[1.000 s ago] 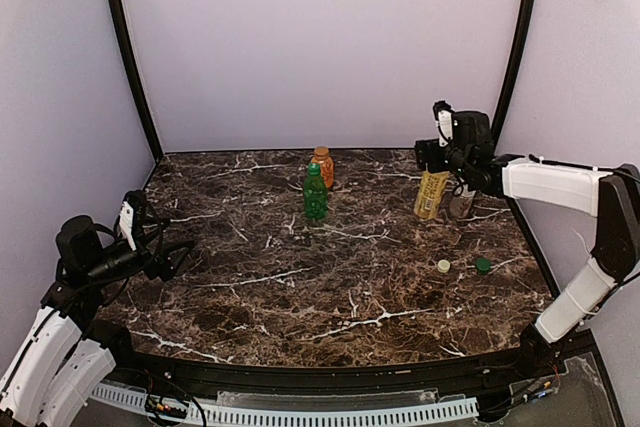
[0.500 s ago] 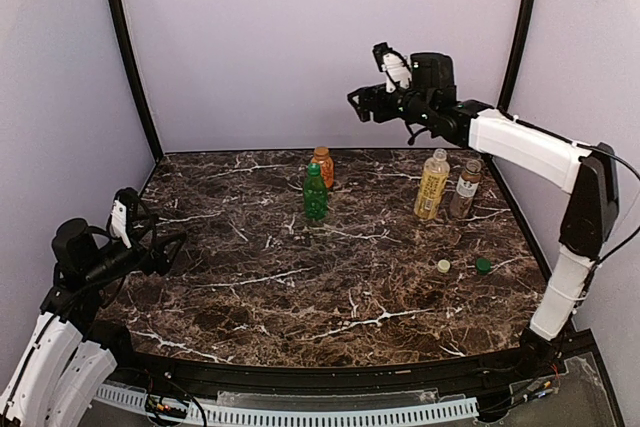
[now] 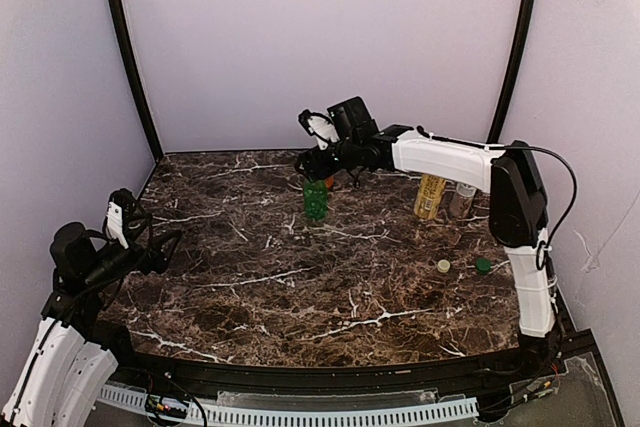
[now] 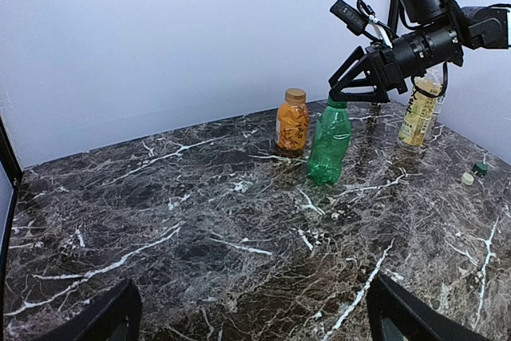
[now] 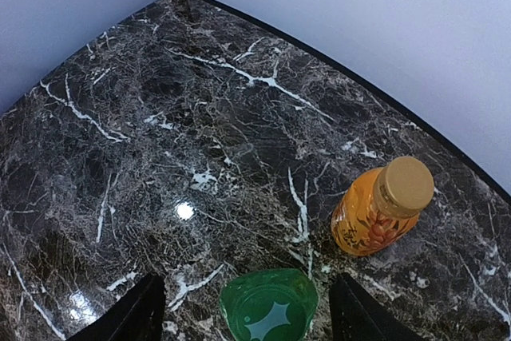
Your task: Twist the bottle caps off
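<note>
The green bottle [image 3: 315, 202] stands upright at the back middle of the table. The squat orange bottle [image 5: 382, 209], with a tan cap, is just behind it. My right gripper [image 3: 318, 162] is open right above the green bottle's top [image 5: 269, 305], one finger on each side, touching nothing. The left wrist view shows this gripper [image 4: 355, 89] spread over the green bottle [image 4: 328, 141]. The yellow bottle [image 3: 432, 197] and the clear bottle [image 3: 462, 202] stand at the back right. My left gripper [image 3: 165, 247] is open and empty at the left, far from all the bottles.
Two loose caps, one cream [image 3: 443, 266] and one green [image 3: 483, 265], lie on the marble table [image 3: 300, 297] at the right. Lilac walls and black corner posts close the table at the back and sides.
My right arm left the yellow and clear bottles, swung up and to the left, then came down over the green bottle. The left arm has drifted slightly left.
</note>
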{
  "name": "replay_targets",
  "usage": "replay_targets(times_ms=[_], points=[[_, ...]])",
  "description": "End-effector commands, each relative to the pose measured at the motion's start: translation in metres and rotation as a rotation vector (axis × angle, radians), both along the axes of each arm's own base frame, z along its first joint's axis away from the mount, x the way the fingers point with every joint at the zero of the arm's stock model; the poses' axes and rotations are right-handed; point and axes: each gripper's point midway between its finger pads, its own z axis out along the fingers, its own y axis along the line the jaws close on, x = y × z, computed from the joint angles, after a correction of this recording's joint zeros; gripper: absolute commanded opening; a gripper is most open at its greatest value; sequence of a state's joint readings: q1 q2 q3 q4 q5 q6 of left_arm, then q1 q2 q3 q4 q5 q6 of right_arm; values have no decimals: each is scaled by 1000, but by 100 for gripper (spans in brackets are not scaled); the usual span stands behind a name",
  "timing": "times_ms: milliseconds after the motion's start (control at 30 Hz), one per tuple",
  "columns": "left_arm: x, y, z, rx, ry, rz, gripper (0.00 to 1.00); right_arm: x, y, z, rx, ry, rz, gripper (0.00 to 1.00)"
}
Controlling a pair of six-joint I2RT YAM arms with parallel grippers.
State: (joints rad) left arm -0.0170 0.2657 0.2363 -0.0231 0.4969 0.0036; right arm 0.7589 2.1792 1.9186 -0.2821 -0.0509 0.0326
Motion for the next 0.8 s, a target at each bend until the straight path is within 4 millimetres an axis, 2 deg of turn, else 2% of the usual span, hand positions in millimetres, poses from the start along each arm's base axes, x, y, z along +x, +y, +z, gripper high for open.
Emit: replay_targets(times_ms=[0,67,200,333,667,767], points=[[-1,-1,-1,-29,3,-7,99,3,6,3,26,11,-3,66],[-1,-2,-1,-29,2,-9,99,3,5,-4,19,22,-10,63],[-1,-2,-1,-30,5,-10,99,1,2,-10,9,32,-19,47],[-1,-2,-1,-31,5,-9,99,-1,1,-16,-2,41,-14,39],[-1,-3,-1,-31,5,-15,99,2,-5,-24,-33,35,-40,41],[-2,-3,-1,-33,5,-15,99,4,-6,-26,-43,30,-44,37]])
